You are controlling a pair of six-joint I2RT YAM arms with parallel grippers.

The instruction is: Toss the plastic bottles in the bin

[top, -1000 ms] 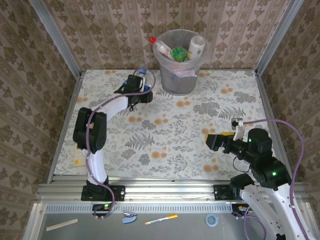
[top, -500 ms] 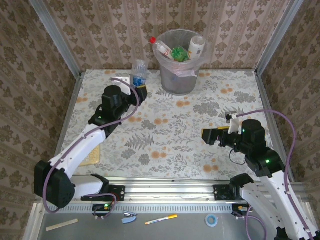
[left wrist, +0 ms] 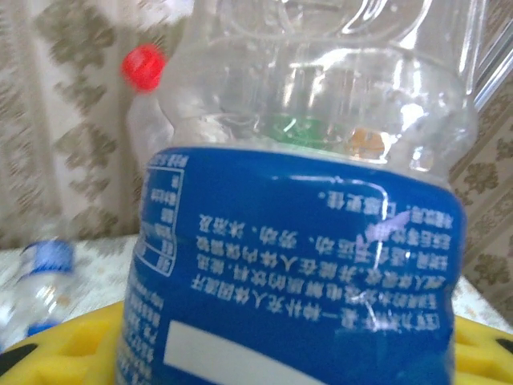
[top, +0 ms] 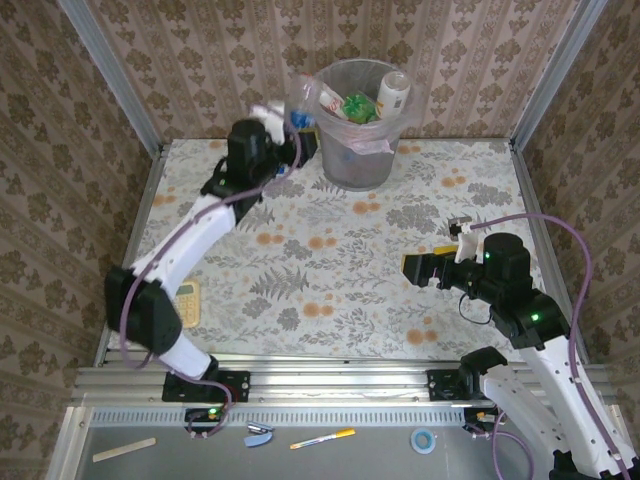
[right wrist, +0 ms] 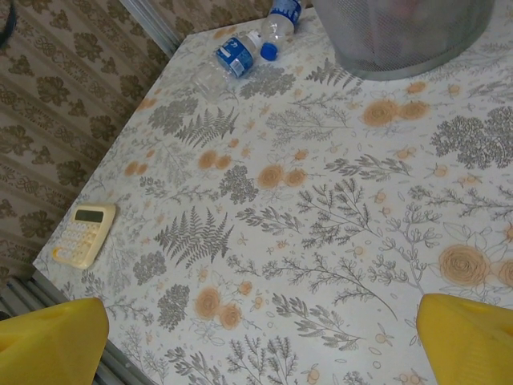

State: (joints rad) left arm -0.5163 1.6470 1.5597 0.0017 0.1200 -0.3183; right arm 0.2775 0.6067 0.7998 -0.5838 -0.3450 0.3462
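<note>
One bottle (left wrist: 296,265), upside down with its label inverted, is clamped in the left hand (top: 288,120), bin (top: 355,165) rim just ahead. The right hand (top: 420,268) gapes over open desk (right wrist: 321,200).

**Left wrist view:** blue-label bottle (left wrist: 296,265) cropped top & btm, print clear enough to read; left pincer fingers (left wrist: 72,345) cut by lower edge; red-capped bottle (left wrist: 143,66) & small bottle (left wrist: 44,281) behind are blurred. **Right wrist view:** bin (right wrist: 401,36) cropped at top, rim unseen; nearby bottle (right wrist: 282,20) likewise; right pincer fingers (right wrist: 52,341) cut by lower edge.
</note>
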